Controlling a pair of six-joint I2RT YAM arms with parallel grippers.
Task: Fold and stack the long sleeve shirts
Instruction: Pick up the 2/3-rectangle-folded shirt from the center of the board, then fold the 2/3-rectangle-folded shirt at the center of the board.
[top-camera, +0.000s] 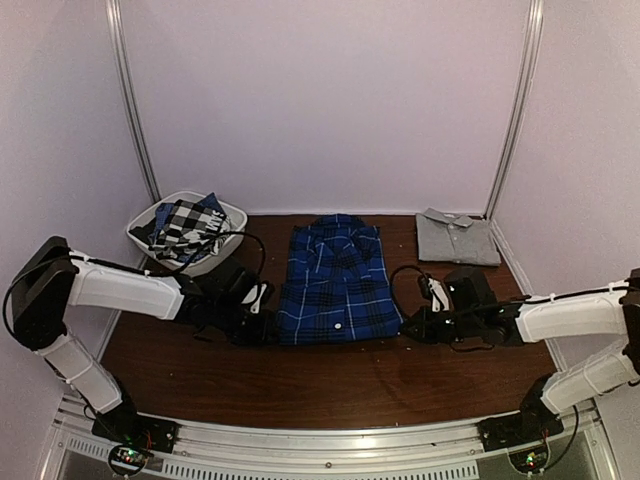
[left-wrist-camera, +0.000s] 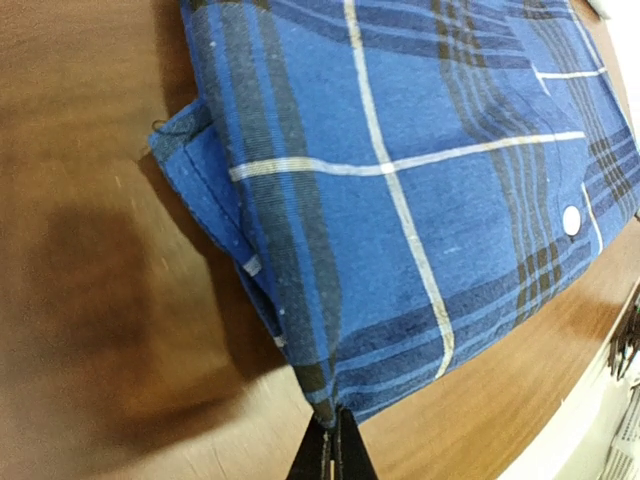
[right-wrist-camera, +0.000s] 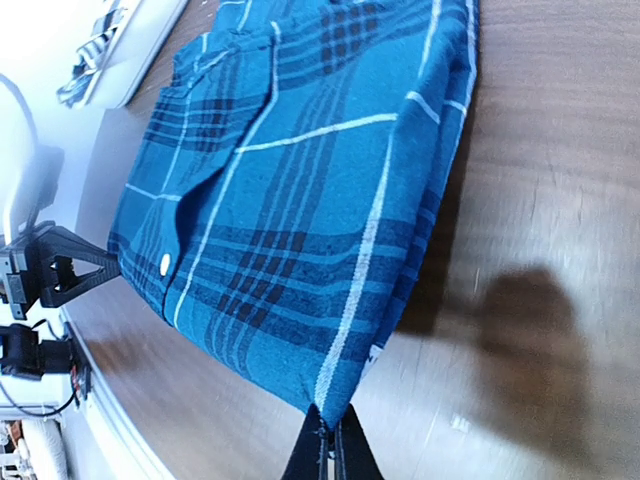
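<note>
The royal-blue plaid shirt lies folded in the middle of the table, collar toward the back. My left gripper is shut on its near left corner, seen in the left wrist view with the cloth pinched between the tips. My right gripper is shut on its near right corner, seen in the right wrist view with the shirt spread beyond it. The plain grey shirt lies folded at the back right. The black-and-white check shirt sits crumpled in the white basket.
The basket stands at the back left of the brown table. White walls and two upright rails close the back. Cables run beside both grippers. The left arm's gripper shows in the right wrist view.
</note>
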